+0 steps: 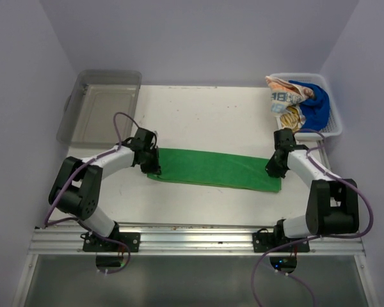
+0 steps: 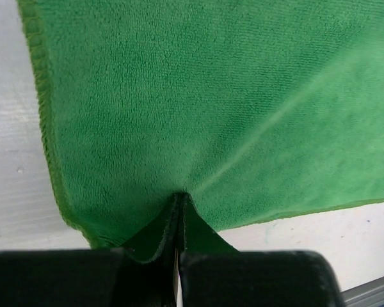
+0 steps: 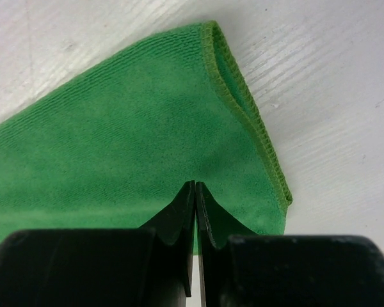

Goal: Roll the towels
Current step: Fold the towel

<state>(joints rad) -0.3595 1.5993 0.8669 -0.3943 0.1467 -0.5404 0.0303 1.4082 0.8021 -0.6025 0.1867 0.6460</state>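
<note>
- Two grippers are at opposite ends of a green towel [image 1: 214,169], which lies as a long folded strip across the table [image 1: 205,109], nearer its front edge than its far one.
- At the strip's left end, the left gripper [image 1: 148,161] has its jaws pressed fully together on the cloth. The wrist view shows the fabric puckering into a ridge at the tips.
- At the right end, the right gripper [image 1: 273,169] is shut but empty just above the towel, just inside its stitched short edge.
- Three more towels wait bunched in a white basket [image 1: 336,131] at the table's far right corner: an orange-and-white towel [image 1: 283,89], a blue towel [image 1: 315,105] and a yellow-tan towel [image 1: 290,119]. None is rolled.
- A clear plastic bin [image 1: 73,109] stands at the far left corner.
- Judged from this, the work is at an early step: the first towel is laid out and gripped, not yet rolled.
- The next move likely calls for turning one end over onto itself and rolling along the strip while the other end keeps it taut. Uneven pull could skew the roll.
</note>
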